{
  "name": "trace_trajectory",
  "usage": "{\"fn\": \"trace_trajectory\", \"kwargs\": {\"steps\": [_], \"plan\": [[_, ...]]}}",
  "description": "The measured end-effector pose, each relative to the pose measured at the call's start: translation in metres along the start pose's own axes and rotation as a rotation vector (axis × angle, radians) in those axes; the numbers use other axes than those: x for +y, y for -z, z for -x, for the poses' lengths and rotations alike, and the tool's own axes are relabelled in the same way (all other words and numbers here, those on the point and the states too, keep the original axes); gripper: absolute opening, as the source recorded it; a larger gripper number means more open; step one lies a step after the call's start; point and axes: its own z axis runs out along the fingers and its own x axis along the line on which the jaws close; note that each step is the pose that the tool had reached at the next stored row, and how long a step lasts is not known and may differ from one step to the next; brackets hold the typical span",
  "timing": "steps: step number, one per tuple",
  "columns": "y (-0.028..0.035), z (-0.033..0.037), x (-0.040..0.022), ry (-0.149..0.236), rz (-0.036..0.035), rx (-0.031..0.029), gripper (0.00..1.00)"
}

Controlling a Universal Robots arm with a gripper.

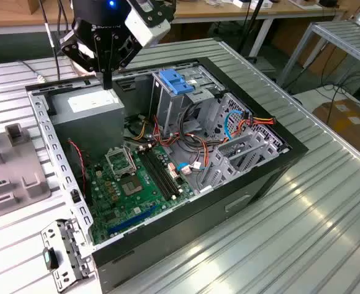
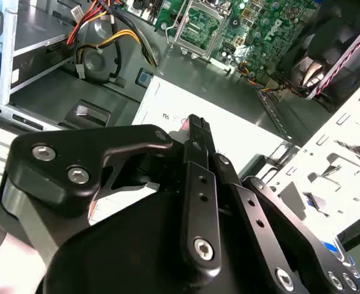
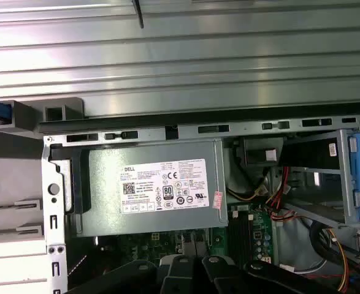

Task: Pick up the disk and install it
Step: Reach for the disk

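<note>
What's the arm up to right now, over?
Fingers shut, no disk held. Hovering above the grey power-supply box inside the open computer case. Loose cables by the blue-topped drive cage.

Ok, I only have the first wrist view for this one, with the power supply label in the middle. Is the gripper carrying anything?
Observer: No. In the second wrist view the gripper is shut and empty.
Reviewer: Where is it hanging?
Observer: In the exterior view its tip is over the power supply, at the far edge of the labelled top. I cannot tell whether it touches.
Reviewer: Anything loose lying about?
Observer: A metal bracket lies on the table by the case's corner, at the exterior view's lower left.
</note>
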Motion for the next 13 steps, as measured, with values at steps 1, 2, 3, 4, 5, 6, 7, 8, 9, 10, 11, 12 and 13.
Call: {"fn": "trace_trajectory", "kwargs": {"steps": [1, 2, 3, 4, 5, 6, 7, 8, 9, 10, 11, 12, 13], "plan": [[0.0, 0.0, 0.0, 0.0, 0.0, 0.0, 0.11], [0.0001, -0.0007, 0.0, 0.0, -0.0001, 0.0001, 0.11], [0.0, -0.0009, -0.0001, 0.0, 0.0, 0.0, 0.11], [0.0, -0.0012, -0.0001, 0.0, 0.0, 0.0, 0.11], [0.0, -0.0016, -0.0001, 0.0, 0.0, 0.0, 0.11], [0.0001, -0.0018, -0.0001, 0.0, -0.0001, 0.0, 0.11], [0.0001, -0.0021, -0.0001, 0.0, 0.0, 0.0, 0.11], [0.0001, -0.0025, -0.0002, 0.0, 0.0, 0.0, 0.11], [0.0001, -0.0026, -0.0002, 0.0, -0.0001, 0.0, 0.11], [0.0001, -0.0029, -0.0002, 0.0, -0.0001, 0.0, 0.11], [0.0001, -0.0032, -0.0002, 0.0, 0.0, 0.0, 0.11], [0.0001, -0.0033, -0.0002, 0.0, 0.0, 0.0, 0.11], [0.0001, -0.0034, -0.0002, 0.0, 0.0, 0.0, 0.11]]}}
